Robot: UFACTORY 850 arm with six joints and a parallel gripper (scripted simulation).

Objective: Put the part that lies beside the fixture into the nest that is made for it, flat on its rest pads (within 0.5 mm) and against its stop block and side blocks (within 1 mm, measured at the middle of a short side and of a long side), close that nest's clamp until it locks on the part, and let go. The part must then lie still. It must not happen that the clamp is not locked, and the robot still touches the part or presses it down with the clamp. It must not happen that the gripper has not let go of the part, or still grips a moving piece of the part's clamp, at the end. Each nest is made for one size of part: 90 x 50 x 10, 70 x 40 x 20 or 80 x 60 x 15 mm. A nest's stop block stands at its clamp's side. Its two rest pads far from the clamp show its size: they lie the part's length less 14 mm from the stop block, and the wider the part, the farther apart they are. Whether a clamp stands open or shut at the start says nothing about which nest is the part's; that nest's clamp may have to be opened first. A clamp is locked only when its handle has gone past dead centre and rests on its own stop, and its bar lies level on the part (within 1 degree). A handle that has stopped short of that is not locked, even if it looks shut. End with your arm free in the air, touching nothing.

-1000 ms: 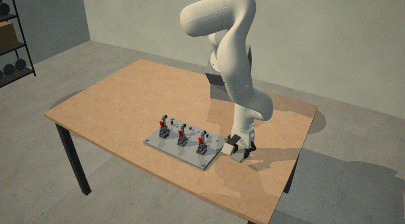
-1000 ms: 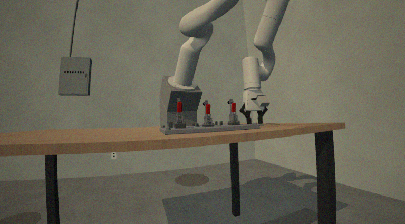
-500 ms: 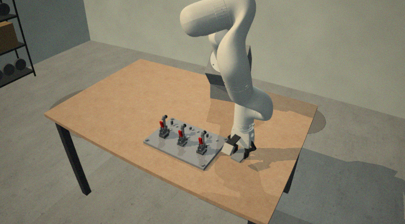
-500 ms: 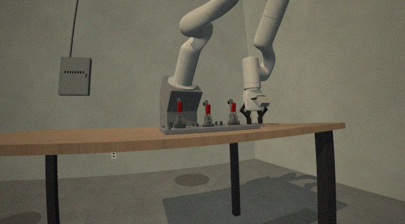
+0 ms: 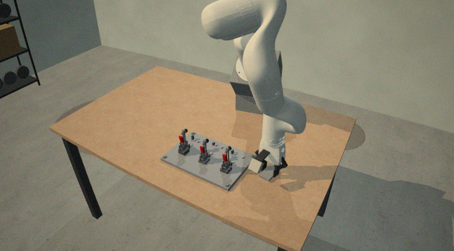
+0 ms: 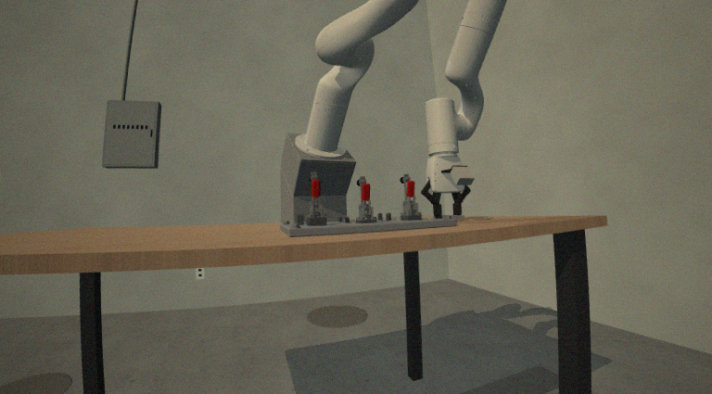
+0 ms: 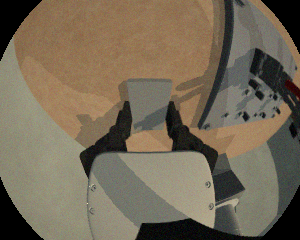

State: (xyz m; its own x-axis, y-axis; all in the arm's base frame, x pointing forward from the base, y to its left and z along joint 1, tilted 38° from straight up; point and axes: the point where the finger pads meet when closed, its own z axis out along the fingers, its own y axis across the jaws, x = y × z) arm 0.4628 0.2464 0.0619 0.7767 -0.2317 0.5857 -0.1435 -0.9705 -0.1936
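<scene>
Where the wrist view centers, the gripper (image 5: 271,167) (image 6: 448,209) (image 7: 148,108) is clamped on the gray part (image 5: 266,176) (image 7: 150,95); right of it, the fixture (image 5: 204,172) (image 6: 367,228) (image 7: 240,65) carries three upright clamps (image 5: 226,164) (image 6: 365,206).

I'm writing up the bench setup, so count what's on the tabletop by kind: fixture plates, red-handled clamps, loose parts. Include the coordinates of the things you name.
Fixture plate (image 5: 200,170) (image 6: 367,229): 1
Red-handled clamps (image 5: 226,164) (image 6: 315,188): 3
Loose grey part (image 5: 266,175) (image 7: 150,97): 1
Total: 5
</scene>
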